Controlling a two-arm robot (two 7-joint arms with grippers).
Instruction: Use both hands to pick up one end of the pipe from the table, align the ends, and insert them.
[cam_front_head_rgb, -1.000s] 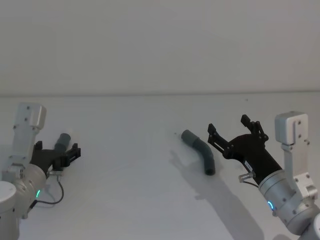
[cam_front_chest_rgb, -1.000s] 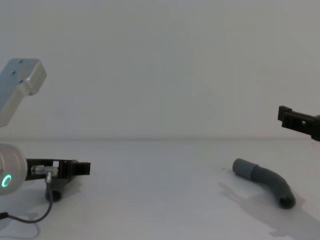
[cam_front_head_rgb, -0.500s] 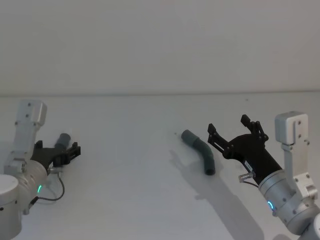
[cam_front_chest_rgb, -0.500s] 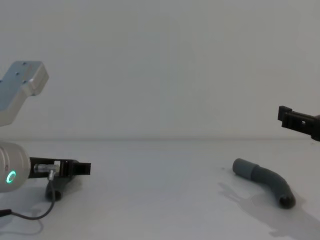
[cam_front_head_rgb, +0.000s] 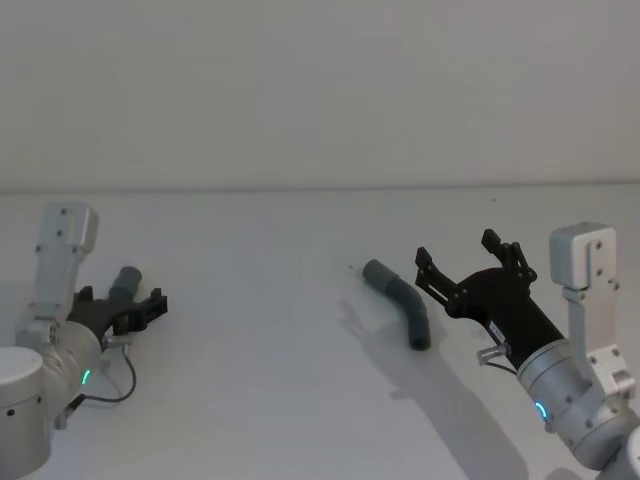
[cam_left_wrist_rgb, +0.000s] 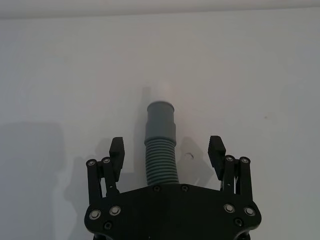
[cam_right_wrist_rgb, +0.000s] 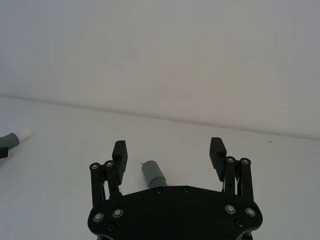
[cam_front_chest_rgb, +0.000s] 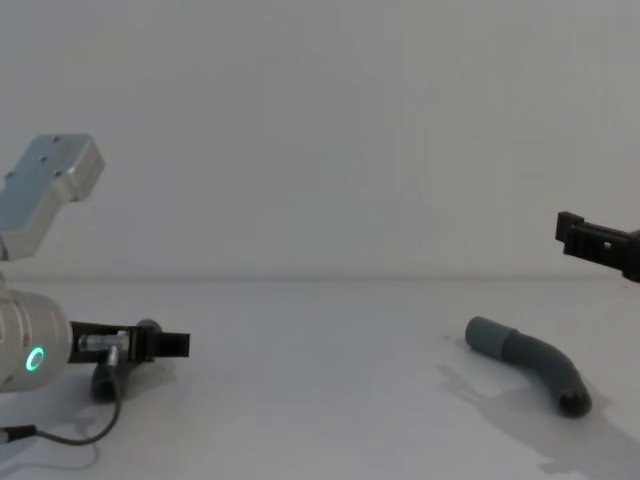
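While my left gripper (cam_left_wrist_rgb: 166, 146) is sitting low at the left side of the table (cam_front_head_rgb: 250, 400) with its fingers spread wide, I am judging that they are straddling the ribbed body of the left hose piece (cam_left_wrist_rgb: 161, 162) without touching it. I should therefore be closing squarely just behind the smooth cuff (cam_left_wrist_rgb: 161, 116), leaving it free for mating. My right gripper (cam_front_head_rgb: 457, 250) is hanging equally wide, raised off the table, just right of the bent right hose piece (cam_front_head_rgb: 405, 300). It is needing to come down over the ribs, behind that piece's far cuff (cam_front_head_rgb: 376, 270).
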